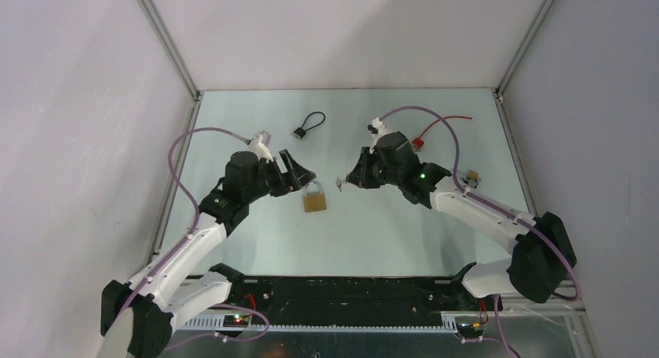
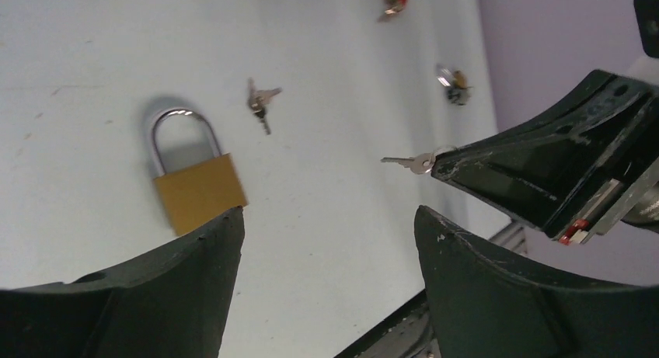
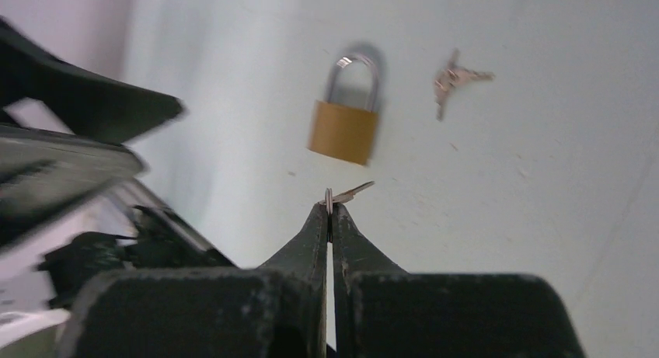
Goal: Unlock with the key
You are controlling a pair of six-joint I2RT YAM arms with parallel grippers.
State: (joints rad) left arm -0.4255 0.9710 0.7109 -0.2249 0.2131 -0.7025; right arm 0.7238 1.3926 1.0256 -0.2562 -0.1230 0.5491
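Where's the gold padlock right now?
In the top view, the padlock lies flat mid-table, close beside the left tool; the right tool holds a key just right of it.

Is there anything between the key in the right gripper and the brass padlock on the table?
Nothing visible. Only bare table shows between the key, pinched in the right gripper, and the padlock. Some loose keys lie aside, near the shackle end; the open left gripper is on the padlock's other side.
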